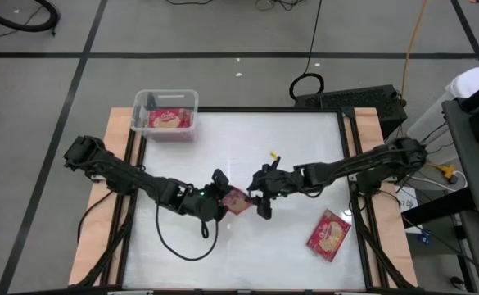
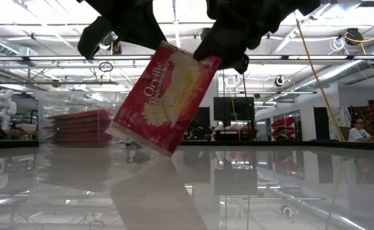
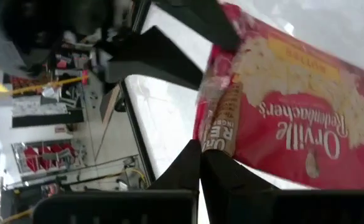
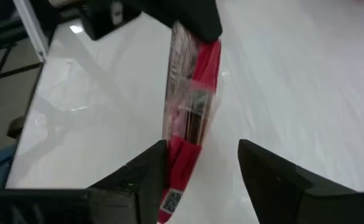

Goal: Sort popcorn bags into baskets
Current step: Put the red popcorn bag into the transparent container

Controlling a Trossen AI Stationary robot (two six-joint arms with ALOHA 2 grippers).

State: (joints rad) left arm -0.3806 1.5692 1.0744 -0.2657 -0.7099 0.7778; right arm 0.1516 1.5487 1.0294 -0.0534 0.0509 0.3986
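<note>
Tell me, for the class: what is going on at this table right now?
Two robot arms meet mid-table over one popcorn bag, held tilted above the white table. The left gripper is shut on the bag's edge; the right gripper has its fingers open on either side of it, which looks like a handover. A second bag lies flat at the table's right. The clear basket at the far left corner already holds red bags.

The held popcorn bag was red with yellow-cream popcorn and white lettering; the surface was white, the basket clear.
</note>
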